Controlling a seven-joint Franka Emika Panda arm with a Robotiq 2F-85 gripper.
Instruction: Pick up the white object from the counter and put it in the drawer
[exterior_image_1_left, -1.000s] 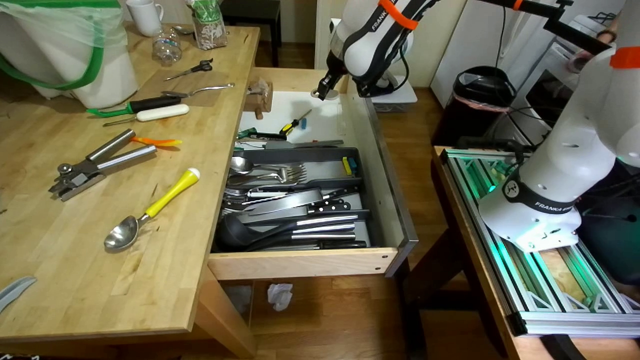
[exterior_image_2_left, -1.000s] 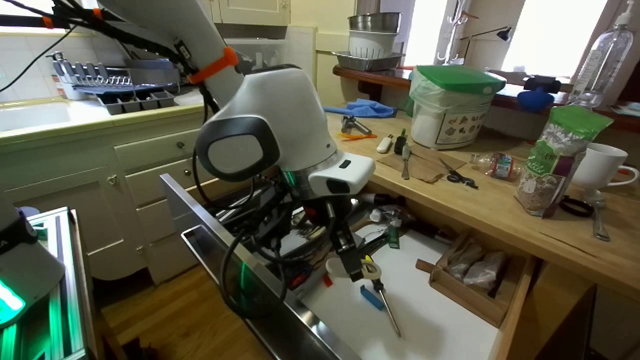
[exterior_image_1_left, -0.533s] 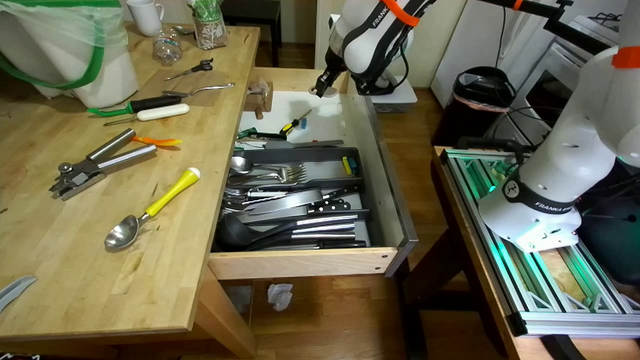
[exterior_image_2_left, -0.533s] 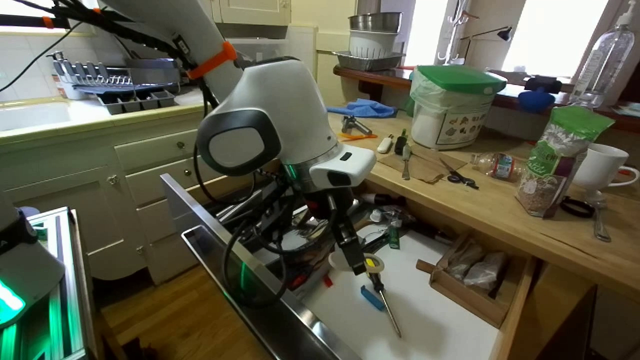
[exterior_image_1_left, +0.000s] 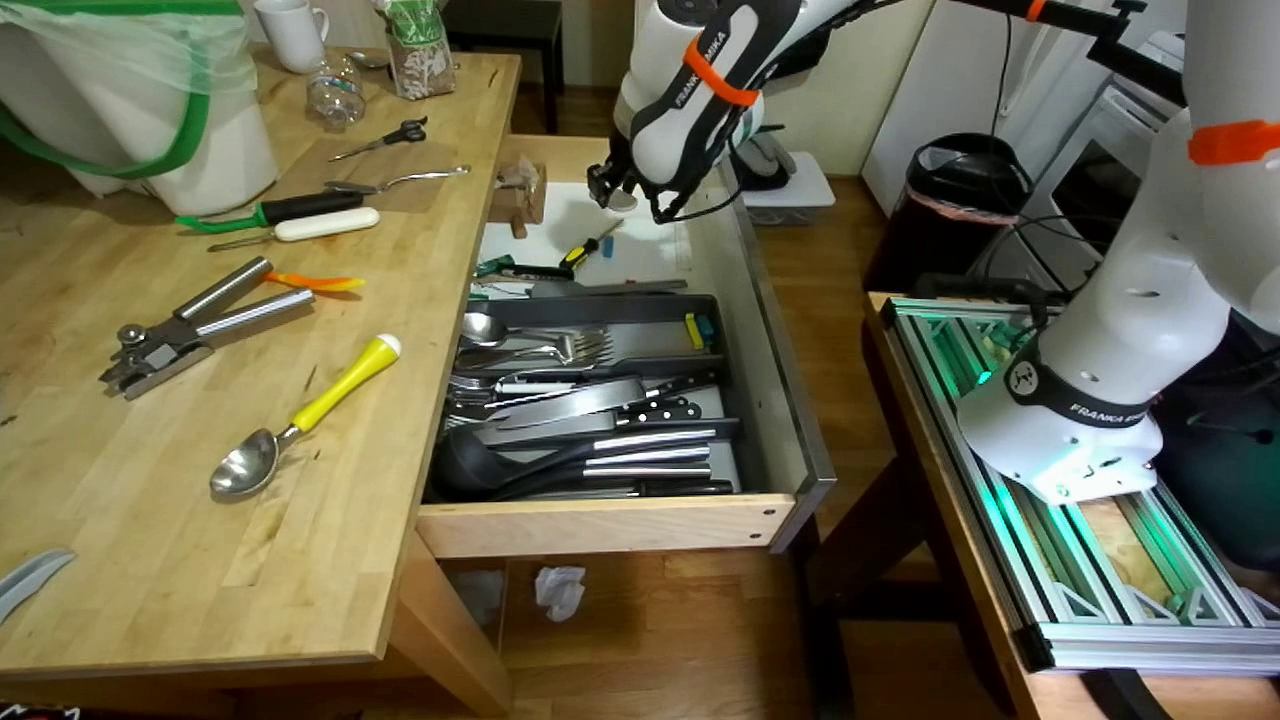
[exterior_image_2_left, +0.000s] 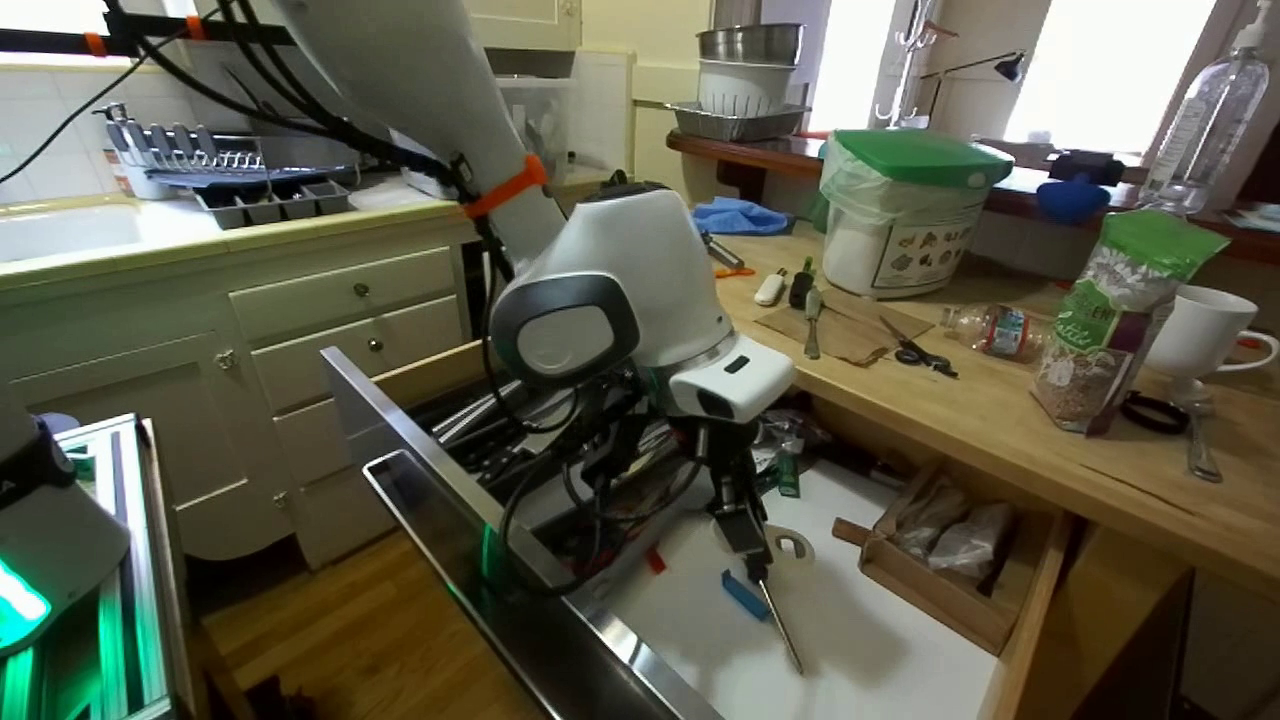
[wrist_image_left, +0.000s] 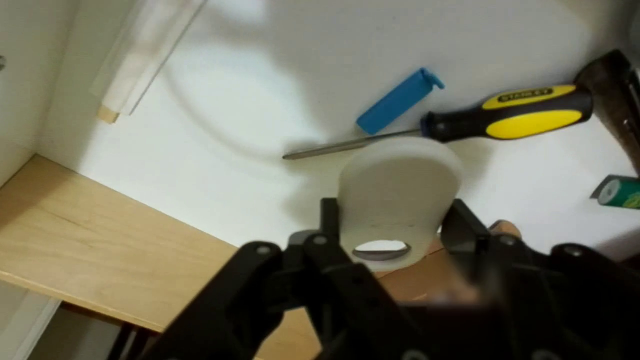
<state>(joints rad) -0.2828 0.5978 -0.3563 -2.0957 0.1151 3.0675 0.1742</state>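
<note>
The white object (wrist_image_left: 400, 195), a flat oval piece with a slot near one end, sits between the two black fingertips of my gripper (wrist_image_left: 392, 212) in the wrist view. Both fingers touch its sides. It also shows beside the fingers in both exterior views (exterior_image_1_left: 622, 201) (exterior_image_2_left: 797, 570). The gripper holds it above the white-lined rear section of the open drawer (exterior_image_2_left: 900, 610). The drawer's wooden side (exterior_image_1_left: 600, 525) shows in an exterior view. The counter (exterior_image_1_left: 300, 610) is the light plank worktop beside the drawer.
A yellow-black screwdriver (wrist_image_left: 530, 115) and a blue piece (wrist_image_left: 397, 102) lie on the drawer floor under the gripper. A cardboard box (exterior_image_2_left: 930, 590) with bags stands by the drawer's end wall. The black cutlery tray (exterior_image_1_left: 590, 311) fills the drawer's other part. Utensils lie on the counter.
The arm has moved the gripper and white object toward the counter side, over the drawer's rear section. The object stays between the fingers. The drawer and the things on the counter have not moved.
</note>
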